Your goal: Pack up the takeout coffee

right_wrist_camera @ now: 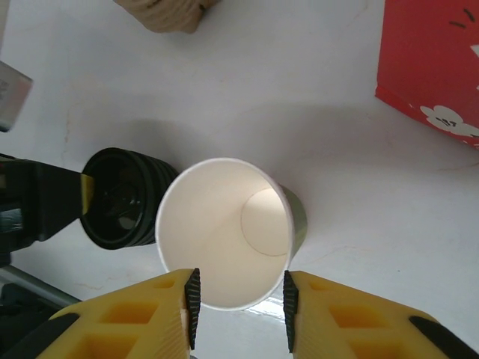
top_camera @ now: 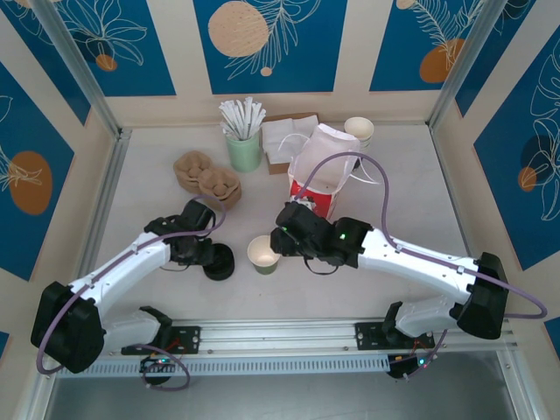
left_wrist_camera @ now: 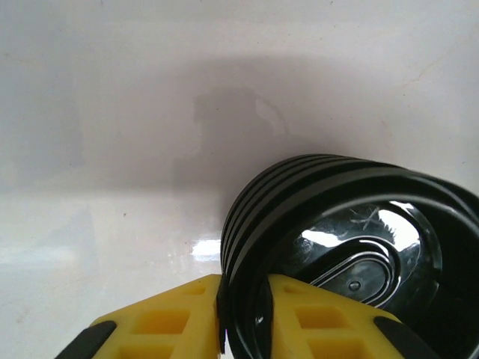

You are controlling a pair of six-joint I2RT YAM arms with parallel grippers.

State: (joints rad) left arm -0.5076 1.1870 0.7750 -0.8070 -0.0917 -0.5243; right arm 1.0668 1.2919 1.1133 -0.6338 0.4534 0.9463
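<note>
The takeout coffee's cup (top_camera: 262, 254) (right_wrist_camera: 217, 224) stands upright at the table's middle. It is lidless, white inside, with olive-green sides. My right gripper (top_camera: 282, 241) (right_wrist_camera: 239, 299) is open, its pads on either side of the cup's near rim; I cannot tell if they touch. A stack of black plastic lids (top_camera: 219, 262) (left_wrist_camera: 352, 224) (right_wrist_camera: 120, 198) lies tilted just left of the cup. My left gripper (top_camera: 208, 254) (left_wrist_camera: 243, 288) is closing on the stack's rim. The red bag (top_camera: 319, 188) (right_wrist_camera: 430, 60) stands open behind the cup.
Brown pulp cup carriers (top_camera: 206, 175) (right_wrist_camera: 168, 11) sit at the back left. A green cup of white straws (top_camera: 243, 144), napkins (top_camera: 284, 140) and a stack of white cups (top_camera: 359, 131) line the back. A metal rail (top_camera: 280, 337) runs along the near edge.
</note>
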